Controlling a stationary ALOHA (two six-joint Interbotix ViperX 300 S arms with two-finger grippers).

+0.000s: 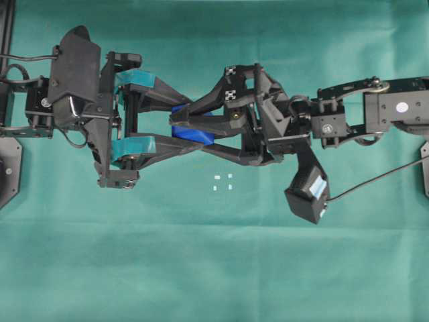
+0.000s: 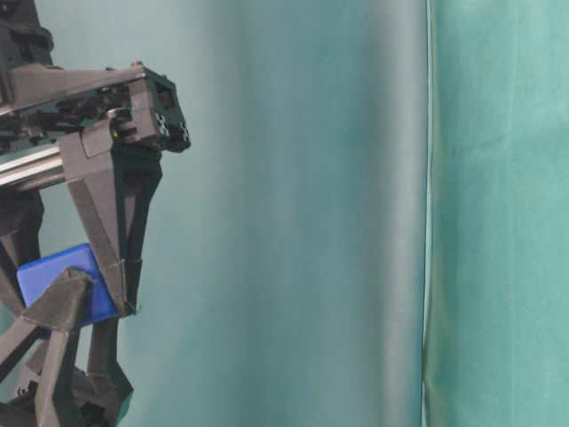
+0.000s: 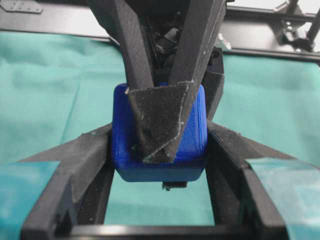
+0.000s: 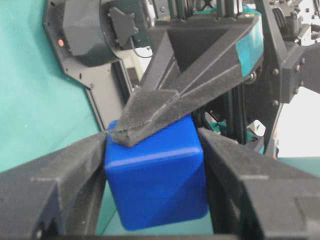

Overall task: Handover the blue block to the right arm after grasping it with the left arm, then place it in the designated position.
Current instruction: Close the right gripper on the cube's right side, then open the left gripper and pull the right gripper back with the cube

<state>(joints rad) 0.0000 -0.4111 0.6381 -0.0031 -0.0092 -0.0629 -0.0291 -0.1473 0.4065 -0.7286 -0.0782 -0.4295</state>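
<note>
While both pincers pinch the blue block (image 1: 194,133) in mid-air above the tabletop (image 1: 214,268), midway through handover: left pincer (image 1: 179,127) to let go, right pincer (image 1: 184,121) to reach the designated position (image 1: 222,182).

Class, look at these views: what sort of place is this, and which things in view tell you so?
Most likely a robotics lab bench. Two black arms meet over a table draped in green cloth, the left gripper and right gripper both around a blue block, with small white marks on the cloth.

Both arms' jaws meet around blue block (image 1: 193,134), apparently gripping.
</note>
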